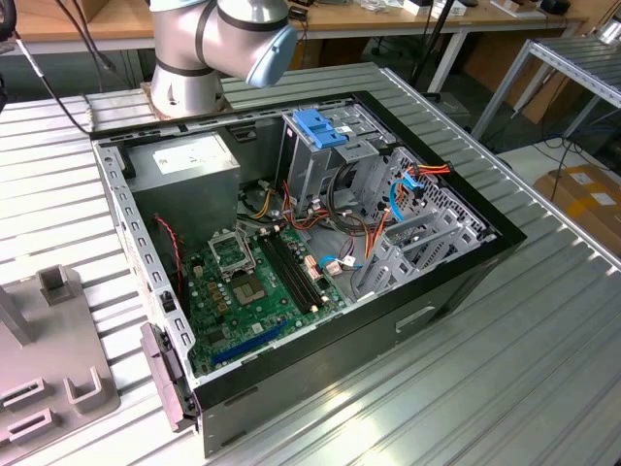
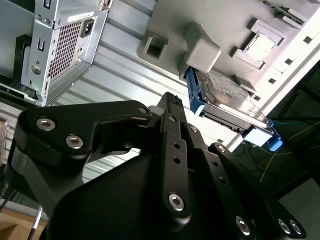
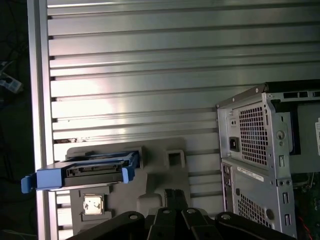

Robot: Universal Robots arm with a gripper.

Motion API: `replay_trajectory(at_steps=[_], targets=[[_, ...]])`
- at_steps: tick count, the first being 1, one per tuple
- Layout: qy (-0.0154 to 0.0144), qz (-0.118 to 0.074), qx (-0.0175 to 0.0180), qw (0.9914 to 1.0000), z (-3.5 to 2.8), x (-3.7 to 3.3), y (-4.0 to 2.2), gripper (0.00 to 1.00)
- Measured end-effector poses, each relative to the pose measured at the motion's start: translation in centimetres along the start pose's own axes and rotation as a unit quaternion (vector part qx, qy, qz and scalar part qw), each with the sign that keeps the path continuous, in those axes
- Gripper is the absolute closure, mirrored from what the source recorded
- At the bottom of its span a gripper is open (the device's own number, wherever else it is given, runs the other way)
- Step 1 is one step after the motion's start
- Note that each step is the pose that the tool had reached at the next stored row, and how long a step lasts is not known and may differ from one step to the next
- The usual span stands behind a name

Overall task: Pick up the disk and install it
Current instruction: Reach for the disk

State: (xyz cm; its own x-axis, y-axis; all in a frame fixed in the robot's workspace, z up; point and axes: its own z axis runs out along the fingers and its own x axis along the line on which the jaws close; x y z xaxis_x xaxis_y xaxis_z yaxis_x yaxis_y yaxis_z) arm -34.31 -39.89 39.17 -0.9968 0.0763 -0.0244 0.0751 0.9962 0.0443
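Early stage: the disk not yet picked up, resting in the grey holder ahead of the gripper, a little aside, apart from it. Gripper clenched, empty. Installing into the open case also left.

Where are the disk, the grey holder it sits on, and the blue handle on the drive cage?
disk (image 3: 95,171): first wrist view, dark front edge.
grey holder (image 3: 150,182): first wrist view, bare flat surface.
blue handle (image 1: 315,126): exterior view, its flat top.
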Motion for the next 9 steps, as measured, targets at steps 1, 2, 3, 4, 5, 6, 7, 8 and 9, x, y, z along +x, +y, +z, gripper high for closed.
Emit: replay_trajectory(at_steps=[1,2,3,4,5,6,7,8,9], targets=[[0.0000,0.000,0.0000,1.00000,0.00,0.19,-0.02,0.89],[0.0000,0.000,0.0000,1.00000,0.00,0.35,-0.03,0.89],[0.0000,0.000,0.0000,1.00000,0.00,0.55,-0.04,0.89],[0.0000,0.000,0.0000,1.00000,0.00,0.71,-0.06,0.89],[-0.0001,0.000,0.0000,1.00000,-0.01,0.91,-0.07,0.89],[0.0000,0.000,0.0000,1.00000,-0.01,0.91,-0.07,0.89],[0.0000,0.000,0.0000,1.00000,-0.02,0.92,-0.07,0.89],[0.0000,0.000,0.0000,1.00000,-0.01,0.94,-0.07,0.89],[0.0000,0.000,0.0000,1.00000,-0.02,0.95,-0.07,0.89]])
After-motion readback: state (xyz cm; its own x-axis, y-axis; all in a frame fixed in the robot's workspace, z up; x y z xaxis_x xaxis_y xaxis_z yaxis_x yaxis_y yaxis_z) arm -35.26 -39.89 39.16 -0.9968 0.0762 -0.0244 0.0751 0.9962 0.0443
